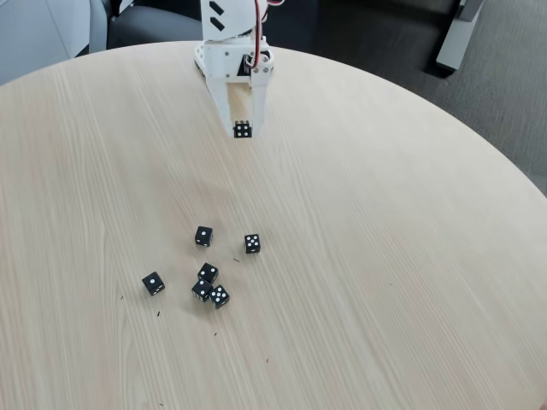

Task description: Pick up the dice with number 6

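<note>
- The gripper (pixel 243 130) is white and reaches down from the far edge of the round wooden table (pixel 385 256) in the fixed view; its two fingers point toward the camera.
- Between the fingertips sits a small black die, the dice with number 6 (pixel 243 129). Its shown face seems to carry six white pips, but the pips are very small here and the count is not fully certain.
- The fingers are narrow and closed against the two sides of this die. Whether the die is lifted or rests on the wood, the picture does not tell clearly.
- Taking this die as the landmark, all the other dice lie well apart from it, nearer to the camera and a little to the left.
- Closest to it are a pair of dice (pixel 203 236) (pixel 252 243) side by side with a gap between them.
- Further from it is a cluster of three dice (pixel 208 272) (pixel 202 290) (pixel 220 296), almost touching each other.
- Furthest to the left lies a single die (pixel 153 283) showing one pip.
- As a judgement: the die is probably light, hard and stiff, with smooth faces that could slip or twist out if the squeeze is off centre.
- The best hold is on two opposite flat faces, at mid height, not on the edges or corners; the present hold appears to be of this kind.
</note>
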Motion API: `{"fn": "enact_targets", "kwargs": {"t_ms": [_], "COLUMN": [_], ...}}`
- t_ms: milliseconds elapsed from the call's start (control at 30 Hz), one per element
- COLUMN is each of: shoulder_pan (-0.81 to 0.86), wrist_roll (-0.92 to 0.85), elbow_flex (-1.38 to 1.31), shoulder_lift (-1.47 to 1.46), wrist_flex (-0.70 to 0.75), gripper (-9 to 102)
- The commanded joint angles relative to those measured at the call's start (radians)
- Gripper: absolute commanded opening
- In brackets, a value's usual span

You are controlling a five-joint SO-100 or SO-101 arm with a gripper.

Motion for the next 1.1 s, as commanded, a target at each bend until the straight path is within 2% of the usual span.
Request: {"fn": "enact_targets", "kwargs": {"t_ms": [0, 400, 633, 1067], "shoulder_pan": [0.008, 0.006, 0.006, -0.008], "wrist_roll": [-0.037, -0.189, -0.453, -0.489], "elbow_flex": [-0.002, 0.067, 0.067, 0.069], "shoulder_lift": [0.017, 0.020, 0.020, 0.020], "wrist_flex": [0.003, -0.003, -0.014, -0.014], "gripper": [0, 0, 0, 0]}}
